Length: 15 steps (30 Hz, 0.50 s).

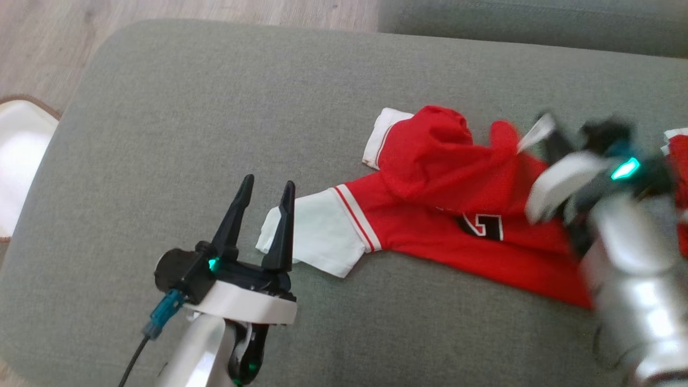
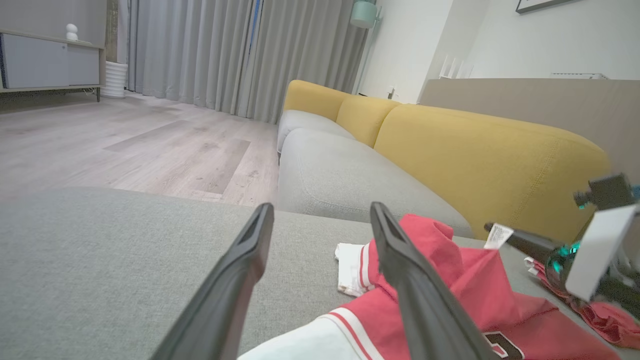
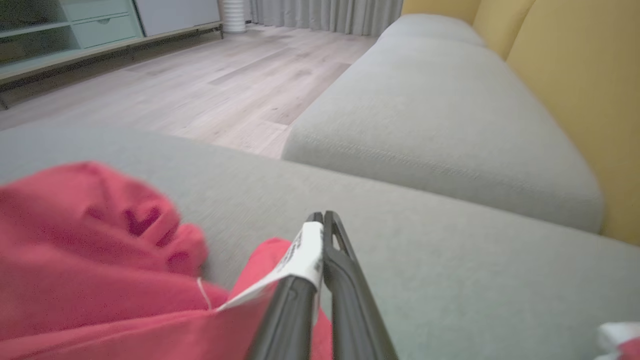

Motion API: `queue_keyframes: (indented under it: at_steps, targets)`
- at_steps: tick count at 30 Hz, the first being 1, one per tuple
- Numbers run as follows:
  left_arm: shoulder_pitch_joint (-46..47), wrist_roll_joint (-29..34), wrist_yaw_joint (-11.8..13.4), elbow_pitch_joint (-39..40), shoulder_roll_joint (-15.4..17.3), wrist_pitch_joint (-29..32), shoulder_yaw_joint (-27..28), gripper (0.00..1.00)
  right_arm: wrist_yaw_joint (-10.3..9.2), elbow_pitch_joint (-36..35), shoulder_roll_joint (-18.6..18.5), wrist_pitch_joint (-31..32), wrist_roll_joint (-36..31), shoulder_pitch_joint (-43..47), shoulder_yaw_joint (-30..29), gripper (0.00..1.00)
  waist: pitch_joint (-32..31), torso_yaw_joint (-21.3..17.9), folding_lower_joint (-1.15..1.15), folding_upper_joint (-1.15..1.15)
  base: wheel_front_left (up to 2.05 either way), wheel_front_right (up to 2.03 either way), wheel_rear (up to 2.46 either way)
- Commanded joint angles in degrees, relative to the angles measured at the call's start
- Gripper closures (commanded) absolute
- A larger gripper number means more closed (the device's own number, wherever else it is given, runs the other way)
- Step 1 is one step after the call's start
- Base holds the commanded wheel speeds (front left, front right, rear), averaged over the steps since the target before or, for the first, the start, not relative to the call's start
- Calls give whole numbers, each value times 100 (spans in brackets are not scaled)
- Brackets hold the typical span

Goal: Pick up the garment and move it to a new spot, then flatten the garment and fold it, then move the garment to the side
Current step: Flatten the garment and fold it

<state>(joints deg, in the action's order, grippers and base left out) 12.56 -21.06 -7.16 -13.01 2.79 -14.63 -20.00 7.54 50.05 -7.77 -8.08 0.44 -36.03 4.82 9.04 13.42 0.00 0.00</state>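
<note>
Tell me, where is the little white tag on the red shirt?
In the right wrist view, low in the middle: the white tag is pinched between the fingers of the right gripper, beside the red shirt.

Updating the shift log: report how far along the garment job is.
Done: nothing yet; the garment lies crumpled on the grey cushion. In hand: the pick-up, with the right gripper shut on its white label; the left gripper hangs open by the white sleeve. Left: lifting and moving it, flattening, folding, setting aside.
</note>
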Motion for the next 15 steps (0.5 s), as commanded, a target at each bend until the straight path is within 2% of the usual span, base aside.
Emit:
queue_keyframes:
  at_steps: [1, 7, 10, 15]
  targets:
    - [243, -36, -33, 195, 9, -37, 115, 0, -5, -128, -256, 143, 70, -540, -46, 100, 76, 49, 0, 0, 0, 0, 0]
    - [364, -110, -33, 212, 9, -37, -42, 0, -5, 282, -975, 758, 44, -1428, -496, 100, 280, 296, 0, 0, 0, 0, 0]
    - [404, -137, -33, 213, 9, -37, -79, 0, -5, 429, -1193, 849, -96, -1689, -709, 100, 357, 394, 0, 0, 0, 0, 0]
    - [494, -218, -33, 231, 9, -37, -164, 0, -5, 698, -1599, 859, -623, -2278, -1452, 100, 549, 612, 0, 0, 0, 0, 0]
